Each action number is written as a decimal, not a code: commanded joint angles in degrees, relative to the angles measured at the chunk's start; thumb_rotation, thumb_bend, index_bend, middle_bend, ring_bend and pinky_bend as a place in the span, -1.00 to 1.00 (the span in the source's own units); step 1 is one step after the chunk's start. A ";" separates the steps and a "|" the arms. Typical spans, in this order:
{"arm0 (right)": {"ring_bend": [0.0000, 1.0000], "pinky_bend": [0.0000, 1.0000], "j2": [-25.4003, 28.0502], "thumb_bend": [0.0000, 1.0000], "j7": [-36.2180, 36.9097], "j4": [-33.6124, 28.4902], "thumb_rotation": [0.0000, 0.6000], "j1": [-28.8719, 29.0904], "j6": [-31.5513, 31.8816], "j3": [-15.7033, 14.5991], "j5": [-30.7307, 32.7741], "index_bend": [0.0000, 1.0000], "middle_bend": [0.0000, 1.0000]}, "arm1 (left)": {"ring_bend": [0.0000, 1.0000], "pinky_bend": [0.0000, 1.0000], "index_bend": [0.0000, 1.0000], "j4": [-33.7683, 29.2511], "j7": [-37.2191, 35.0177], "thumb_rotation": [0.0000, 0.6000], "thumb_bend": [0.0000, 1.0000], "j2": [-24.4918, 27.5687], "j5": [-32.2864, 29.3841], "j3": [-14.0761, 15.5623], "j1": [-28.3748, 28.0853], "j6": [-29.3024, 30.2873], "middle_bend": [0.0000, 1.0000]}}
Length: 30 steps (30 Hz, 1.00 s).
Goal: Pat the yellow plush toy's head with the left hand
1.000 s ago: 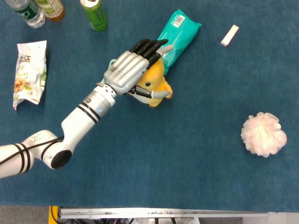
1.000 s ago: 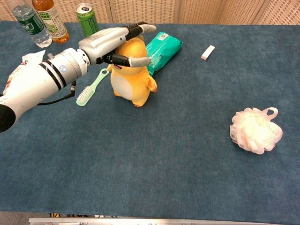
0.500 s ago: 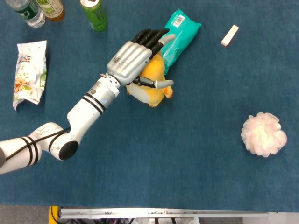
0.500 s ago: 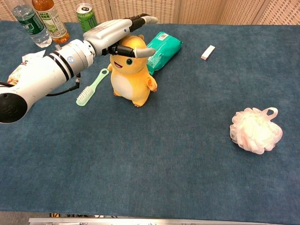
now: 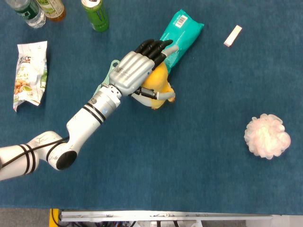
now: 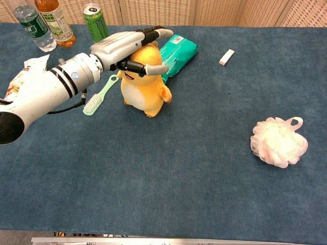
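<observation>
Now mid-pat: left robot hand (image 6: 127,43) flat, fingers apart, holding nothing, resting atop yellow plush toy (image 6: 144,84) upright on table (image 6: 179,168) beside teal pack (image 6: 176,53); next, probably lift and tap gently.

A blue carpeted table (image 6: 168,173) fills the view, with woven tan panels (image 6: 214,10) behind it.

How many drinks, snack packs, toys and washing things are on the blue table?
Drinks: 3 - clear water bottle, amber tea bottle, green can
Packs: 2 - white nut bag, teal packet
Toys: 1 - yellow plush toy
Washing things: 2 - mint brush, pink bath pouf
Total: 8
</observation>
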 commanded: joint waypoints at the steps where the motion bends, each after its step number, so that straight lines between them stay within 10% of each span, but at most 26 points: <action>1: -0.40 -0.41 -0.10 -0.69 -0.04 0.14 1.00 0.07 -0.22 0.03 0.21 -0.49 -0.24 | -1.00 -1.00 -1.00 -1.28 -0.16 -0.55 -0.86 0.57 0.86 0.44 0.33 0.41 -1.00; 30: -0.40 -0.41 -0.11 -0.69 0.75 0.69 1.00 0.84 -1.09 0.31 0.01 -0.49 -0.24 | -1.00 -1.00 -1.00 -5.86 0.35 -0.55 -0.86 5.71 1.89 -0.16 4.71 7.15 -1.00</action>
